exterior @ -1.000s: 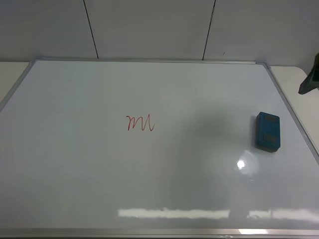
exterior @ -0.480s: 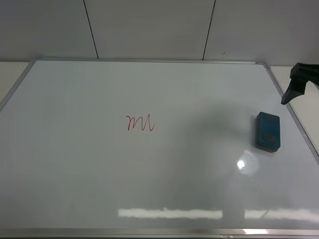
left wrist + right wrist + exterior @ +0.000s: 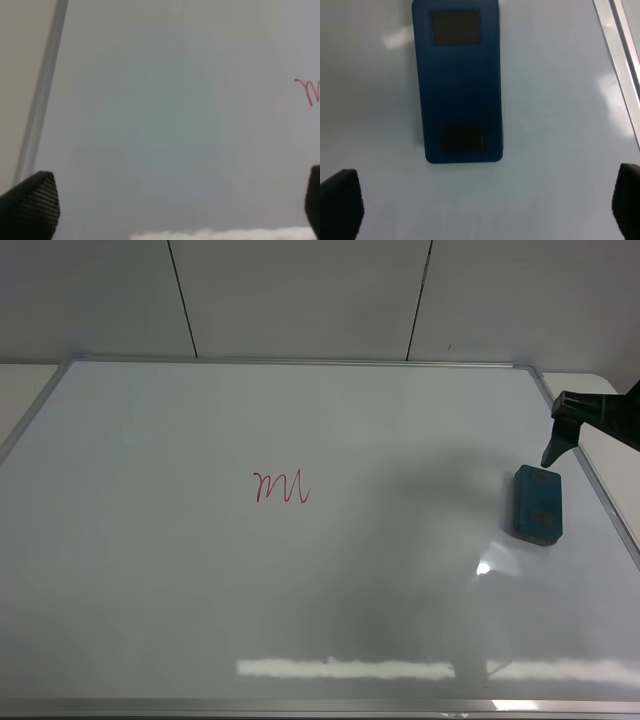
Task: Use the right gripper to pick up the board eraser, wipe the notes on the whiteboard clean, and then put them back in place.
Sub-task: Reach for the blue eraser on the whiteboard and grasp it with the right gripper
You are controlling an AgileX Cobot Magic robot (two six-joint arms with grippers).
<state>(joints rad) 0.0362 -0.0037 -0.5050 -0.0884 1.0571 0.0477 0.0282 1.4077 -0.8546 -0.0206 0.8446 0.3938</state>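
The whiteboard (image 3: 330, 590) fills most of the exterior view. The red notes (image 3: 281, 487) sit left of its middle. The teal-blue board eraser (image 3: 538, 503) lies flat near the board's right edge. My right gripper (image 3: 558, 432) hovers just behind and right of the eraser, apart from it. In the right wrist view the eraser (image 3: 457, 80) lies ahead of the open, empty right gripper (image 3: 482, 207), whose fingertips (image 3: 340, 205) are spread wide. My left gripper (image 3: 172, 205) is open and empty over the board's left part, with the notes (image 3: 309, 91) at the view's edge.
The board's silver frame (image 3: 590, 480) runs close past the eraser on its right, and shows in the right wrist view (image 3: 620, 60). Beige table (image 3: 620, 455) lies beyond it. The left frame edge (image 3: 42, 100) shows in the left wrist view. A tiled wall (image 3: 300, 295) stands behind.
My right gripper has come in from the right edge of the exterior view, moving left and down toward the eraser. The eraser and notes have not moved.
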